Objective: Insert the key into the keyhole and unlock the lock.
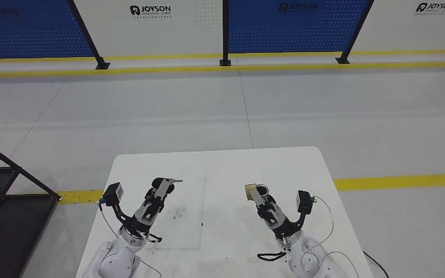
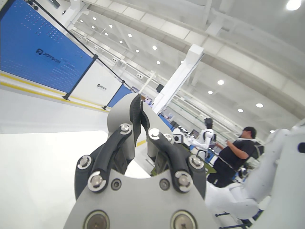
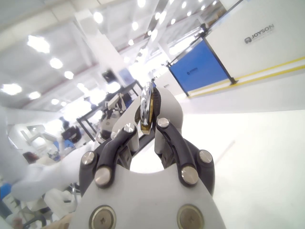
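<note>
Key clamped in left gripper, blade aimed across at brass padlock, which is gripped by right gripper. Both held well apart over table.

White table; grey floor, yellow lines; blue-white partition panels; ceiling lights.

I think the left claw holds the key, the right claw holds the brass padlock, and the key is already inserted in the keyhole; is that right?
Not quite: the key is not inserted. The top view shows the left claw holding the key and the right claw holding the brass padlock, with a clear gap of table between them.
</note>
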Available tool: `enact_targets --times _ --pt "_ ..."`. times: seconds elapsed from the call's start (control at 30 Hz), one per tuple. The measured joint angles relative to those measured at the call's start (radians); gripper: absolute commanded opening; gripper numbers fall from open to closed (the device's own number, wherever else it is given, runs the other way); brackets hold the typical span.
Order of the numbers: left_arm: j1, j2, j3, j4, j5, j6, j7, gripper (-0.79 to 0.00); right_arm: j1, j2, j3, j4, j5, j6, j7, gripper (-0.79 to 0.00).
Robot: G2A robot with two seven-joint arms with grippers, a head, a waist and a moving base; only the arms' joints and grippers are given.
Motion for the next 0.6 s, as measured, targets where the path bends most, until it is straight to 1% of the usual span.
enact_targets --times 0.07,0.13,0.2,0.27,0.6 --pt "-0.011 0.0 0.023 0.013 -0.061 -0.022 -0.024 -0.785 0.012 -0.001 -0.006 0.025 0.035 -0.058 -0.007 -0.785" --pt "-0.021 0.001 0.043 0.021 -0.118 -0.026 -0.057 -0.785 0.025 -0.002 -0.017 0.04 0.069 -0.095 -0.001 -0.785" --pt "-0.032 0.004 0.052 0.024 -0.148 -0.012 -0.099 -0.785 0.033 0.0 -0.022 0.043 0.088 -0.098 0.011 -0.785" --pt "-0.038 0.006 0.049 0.023 -0.141 0.001 -0.131 -0.785 0.034 0.0 -0.022 0.043 0.09 -0.095 0.014 -0.785" --pt "-0.038 0.006 0.048 0.022 -0.138 0.0 -0.124 -0.785 0.034 0.0 -0.022 0.043 0.089 -0.095 0.013 -0.785"
